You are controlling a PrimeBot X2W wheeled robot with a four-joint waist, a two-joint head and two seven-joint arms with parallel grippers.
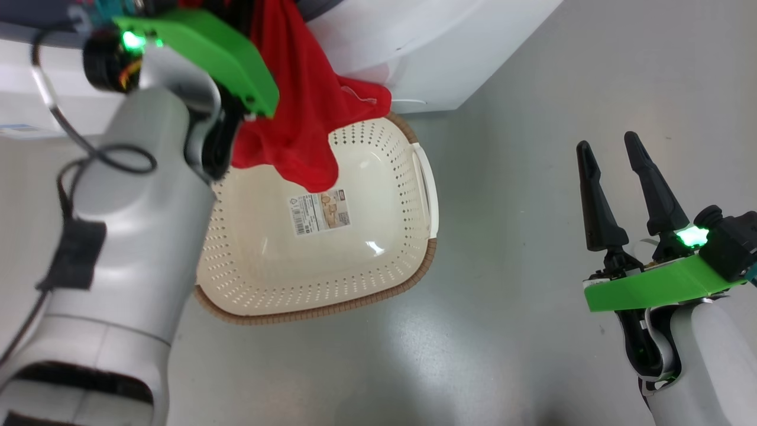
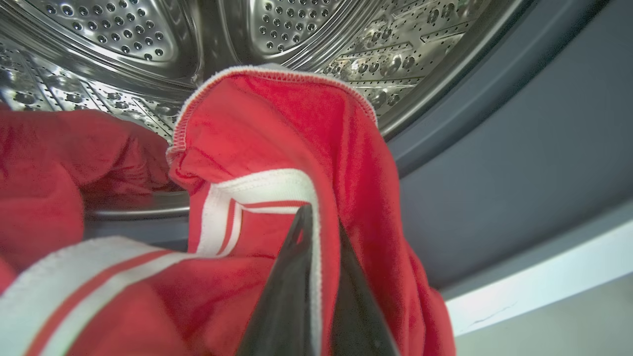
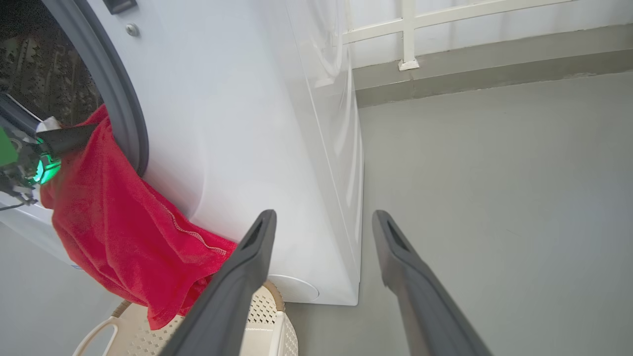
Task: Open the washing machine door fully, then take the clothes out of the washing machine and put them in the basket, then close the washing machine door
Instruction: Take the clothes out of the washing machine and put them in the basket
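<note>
Head view, with both wrist views. My left gripper [image 2: 324, 222] is pinched together on the clothes [image 2: 277, 128], its two dark fingers clamping a fold of red fabric beside a white trim band at the mouth of the steel drum [image 2: 123, 29]. From that grip the clothes [image 1: 301, 118] hang over the grey gasket [image 2: 494, 148] and down the front of the washing machine [image 3: 237, 123]. Their lowest fold hangs over the basket [image 1: 378, 278] at its 11 o'clock edge; I cannot tell whether it touches the basket. The basket stands on the floor [image 1: 532, 325] just in front of the washing machine, which lies at its 12 o'clock, and its bottom is bare apart from a paper label. My right gripper [image 1: 608, 142] waits at 3 o'clock from the basket, well apart from it, its fingers spread and holding nothing. Judged progress: the drum mouth is reachable, so the door-opening step appears done, and the removal step is under way with the fabric gripped but partly inside the drum. Another bunch of red shows at 9 o'clock in the left wrist view. Left to do: lift the clothes free, drop them into the basket, and close the door.
</note>
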